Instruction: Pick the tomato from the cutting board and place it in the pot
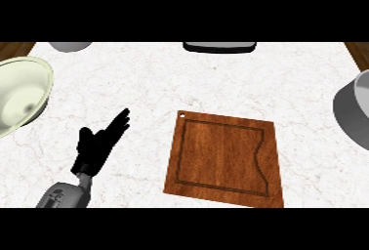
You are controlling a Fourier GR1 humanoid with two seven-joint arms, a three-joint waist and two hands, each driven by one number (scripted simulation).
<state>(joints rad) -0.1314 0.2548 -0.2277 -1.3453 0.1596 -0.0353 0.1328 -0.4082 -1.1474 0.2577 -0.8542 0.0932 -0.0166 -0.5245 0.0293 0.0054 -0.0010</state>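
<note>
The left hand (97, 144) rests open on the marble counter (180, 78) between a cream bowl (18, 93) and the bare wooden cutting board (225, 158), a grey pot (355, 114) at right.

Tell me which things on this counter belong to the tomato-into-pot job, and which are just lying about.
Part of the job:
cutting board, no tomato visible on it
grey pot, at the right edge
left hand, open, fingers straight

Lying about:
pale bowl, at the left
grey object, top edge
dark-rimmed object, top edge
</note>
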